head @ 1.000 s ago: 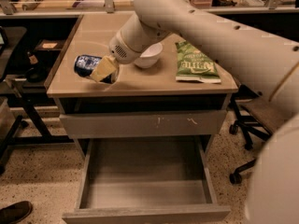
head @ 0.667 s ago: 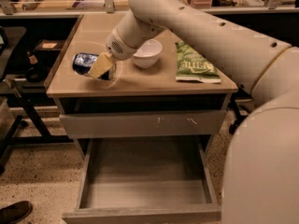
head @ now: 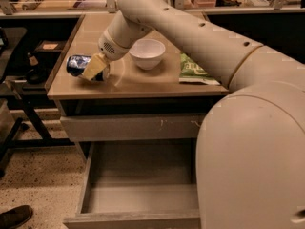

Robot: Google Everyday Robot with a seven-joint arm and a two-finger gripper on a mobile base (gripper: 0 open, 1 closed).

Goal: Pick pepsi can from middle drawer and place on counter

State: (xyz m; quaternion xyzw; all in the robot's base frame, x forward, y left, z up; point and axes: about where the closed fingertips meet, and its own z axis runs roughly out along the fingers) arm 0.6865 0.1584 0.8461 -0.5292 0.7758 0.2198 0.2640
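The pepsi can [head: 77, 65] lies on its side at the left edge of the counter [head: 143, 82]. It is dark blue with white markings. My gripper [head: 96, 69] is at the can's right end, its pale fingers [head: 93, 67] closed over that end, low on the countertop. The arm reaches in from the upper right. The middle drawer [head: 143, 199] is pulled out below the counter, and its flat bottom holds nothing.
A white bowl [head: 147, 53] stands on the counter just right of the gripper. A green chip bag [head: 195, 70] lies further right. A shut drawer front with pale scratch marks [head: 138, 128] sits above the open drawer. A shoe [head: 14, 216] is on the floor at lower left.
The gripper and the can have shifted a little to the left across the counter, away from the bowl. The bowl, bag and drawer have not moved.
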